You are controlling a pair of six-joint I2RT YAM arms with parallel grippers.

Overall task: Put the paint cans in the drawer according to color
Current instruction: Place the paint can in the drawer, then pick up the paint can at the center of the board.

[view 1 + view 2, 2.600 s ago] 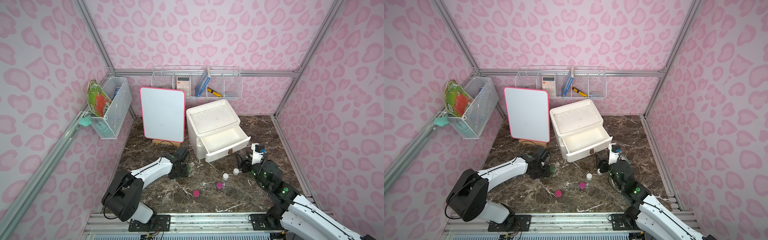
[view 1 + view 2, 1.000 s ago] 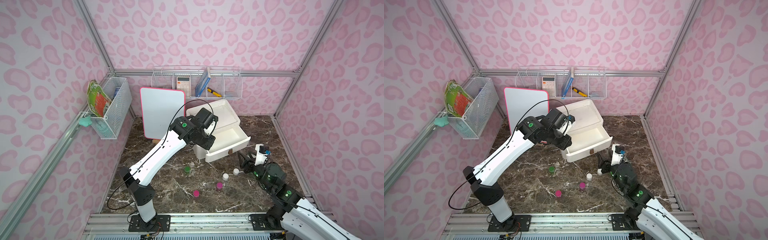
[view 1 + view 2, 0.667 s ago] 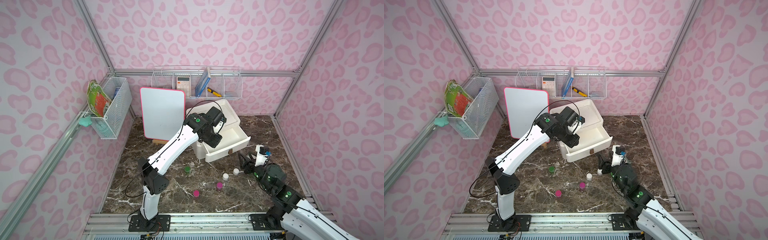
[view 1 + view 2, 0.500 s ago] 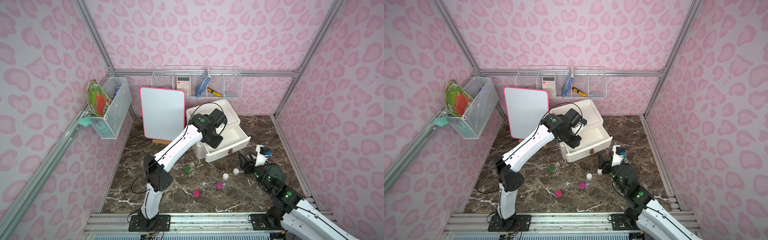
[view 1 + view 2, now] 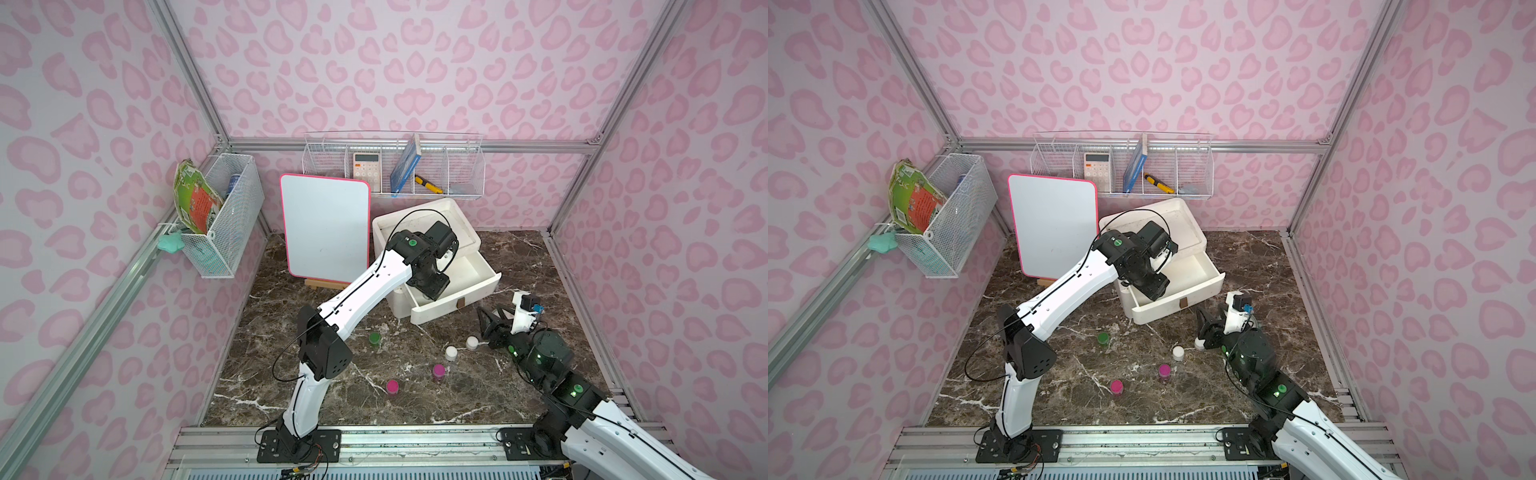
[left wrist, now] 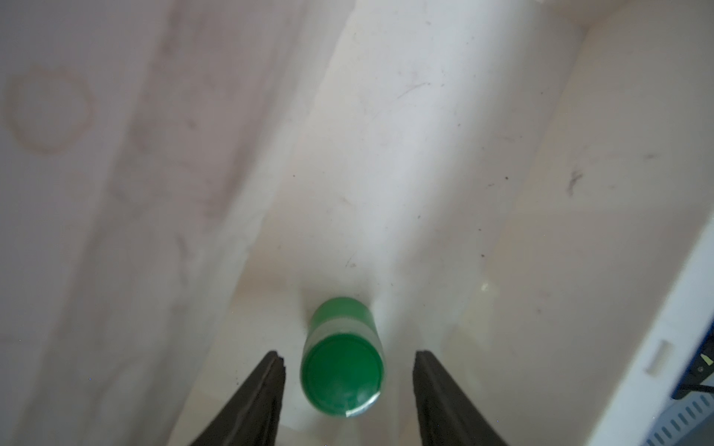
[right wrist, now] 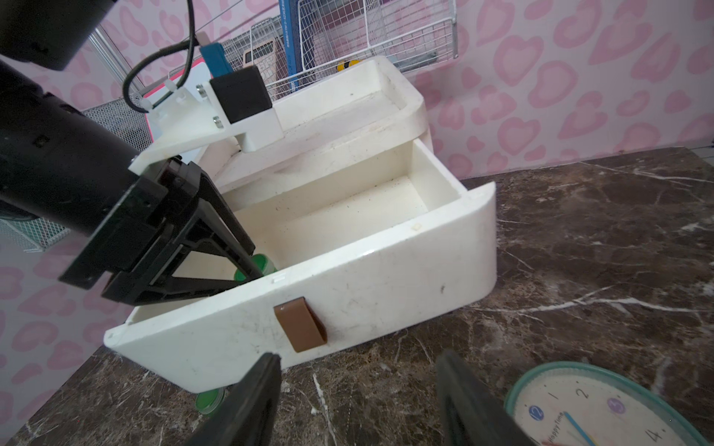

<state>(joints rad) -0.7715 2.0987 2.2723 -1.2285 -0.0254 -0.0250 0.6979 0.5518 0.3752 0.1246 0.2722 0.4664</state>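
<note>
Paint cans are tiny see-through jars with round coloured lids. One green can [image 6: 342,382] stands in the drawer [image 7: 347,301] near its left end, between the left tool's [image 6: 349,354] spread jaws with a gap on each side. A couple seconds back that arm was low on the tabletop [image 5: 519,257]. Count: two green, the other green can [image 5: 374,338] on the tabletop with two pink cans [image 5: 439,370] [image 5: 392,386] and two white cans [image 5: 451,353] [image 5: 471,342]. Right tool [image 7: 359,355] hangs wide, empty.

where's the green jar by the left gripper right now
Inside the open drawer, on its floor at the end nearest the whiteboard. In the left wrist view the green jar sits between the spread fingers of the left gripper, touching neither.
</note>
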